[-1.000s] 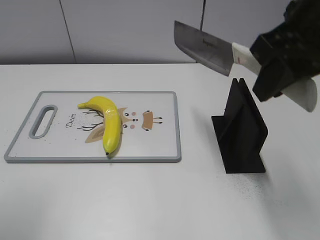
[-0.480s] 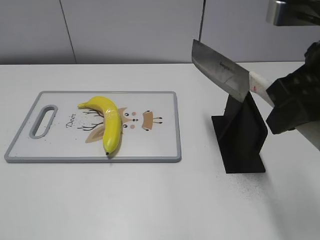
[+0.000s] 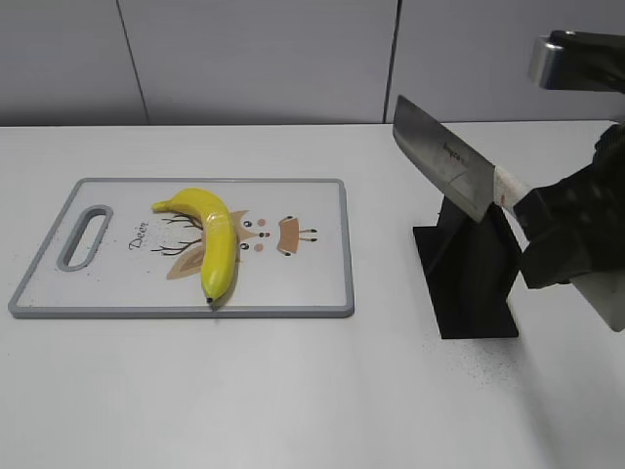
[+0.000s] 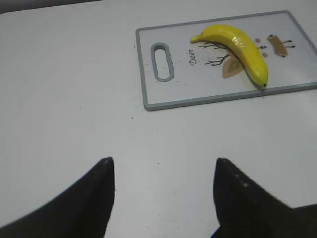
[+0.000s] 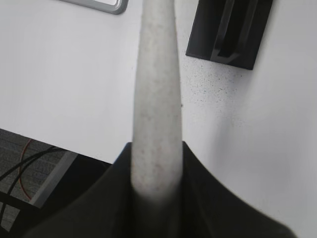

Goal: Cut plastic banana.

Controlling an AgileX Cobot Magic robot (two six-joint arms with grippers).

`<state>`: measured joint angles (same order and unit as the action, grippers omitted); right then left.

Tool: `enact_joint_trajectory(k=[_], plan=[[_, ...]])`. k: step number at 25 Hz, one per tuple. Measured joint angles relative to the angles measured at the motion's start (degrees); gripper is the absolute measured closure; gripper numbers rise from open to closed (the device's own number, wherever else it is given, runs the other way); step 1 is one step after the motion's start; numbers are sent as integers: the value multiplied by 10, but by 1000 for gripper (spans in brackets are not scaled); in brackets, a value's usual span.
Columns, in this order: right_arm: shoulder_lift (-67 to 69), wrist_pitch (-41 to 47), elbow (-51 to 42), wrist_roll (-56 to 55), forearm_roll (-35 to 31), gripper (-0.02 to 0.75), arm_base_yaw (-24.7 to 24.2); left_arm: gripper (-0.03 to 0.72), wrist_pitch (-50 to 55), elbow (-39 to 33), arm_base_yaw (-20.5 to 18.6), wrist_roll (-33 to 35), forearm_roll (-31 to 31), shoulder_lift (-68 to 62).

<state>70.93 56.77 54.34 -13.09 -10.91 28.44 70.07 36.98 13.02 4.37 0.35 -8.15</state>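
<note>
Yellow banana [image 3: 213, 244] lying uncut on cutting board [image 3: 312, 283], well left of knife stand [image 3: 469, 269]. Right claw [image 3: 566, 230] clamped on cleaver [image 3: 444, 156]; left claw [image 4: 163, 193] spread, empty. Next: carry blade over, lower across.

You are looking at a white desk [image 3: 293, 391] carrying a grey-rimmed cutting board [image 3: 312, 264] printed with a deer cartoon. To its right, well apart, a black knife stand [image 3: 469, 278] is sitting upright on the desk.
</note>
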Motion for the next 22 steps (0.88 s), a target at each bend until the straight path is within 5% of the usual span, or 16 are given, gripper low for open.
enact_joint_trajectory(k=[7,14,22], plan=[[0,-37,-4,-17,3,577,0,97,-5,-33,0,14,-19,67],[0,-46,-4,-121,114,577,0,97,-61,-73,0,15,-32,85],[0,-47,-4,-151,137,577,0,97,-78,-85,0,16,-32,85]])
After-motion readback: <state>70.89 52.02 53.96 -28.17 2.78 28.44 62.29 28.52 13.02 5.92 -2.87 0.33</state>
